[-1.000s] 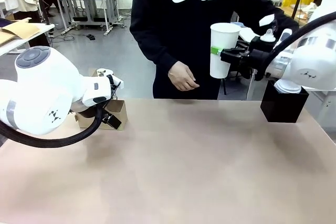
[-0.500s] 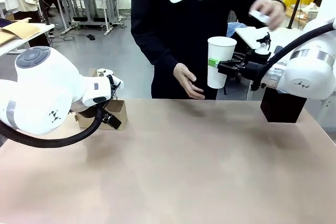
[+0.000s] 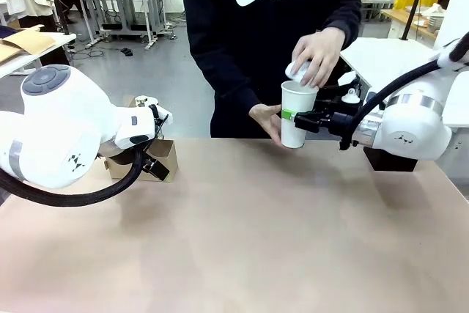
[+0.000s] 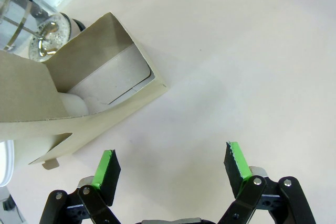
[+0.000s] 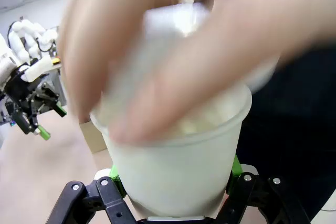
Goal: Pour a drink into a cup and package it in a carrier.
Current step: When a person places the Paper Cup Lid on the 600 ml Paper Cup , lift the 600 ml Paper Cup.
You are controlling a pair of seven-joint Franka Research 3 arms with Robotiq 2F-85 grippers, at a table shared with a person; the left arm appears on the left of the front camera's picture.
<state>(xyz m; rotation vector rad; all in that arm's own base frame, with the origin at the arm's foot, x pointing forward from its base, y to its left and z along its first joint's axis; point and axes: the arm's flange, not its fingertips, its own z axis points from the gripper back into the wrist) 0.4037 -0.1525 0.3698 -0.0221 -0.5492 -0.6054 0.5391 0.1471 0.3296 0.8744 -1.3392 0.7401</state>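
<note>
Gripping the cup (image 3: 299, 133) at mid-height by the table's (image 3: 234, 240) far edge, the right gripper (image 3: 297, 115) is clamped on its sides in the front view. The person's upper hand (image 3: 316, 58) holds a tilted lid (image 3: 293, 71) just above the rim, and the lower hand (image 3: 265, 117) steadies the cup's side. This looks like lidding, so the arm should stay rigid and upright against the push without squeezing the paper wall out of round.

In the left wrist view, the left gripper (image 4: 170, 166) stands wide open and empty over bare table, with the carrier (image 4: 89, 98) near it.

In the right wrist view, the cup sits between the green pads (image 5: 235, 169), and the blurred hand covers its mouth.
</note>
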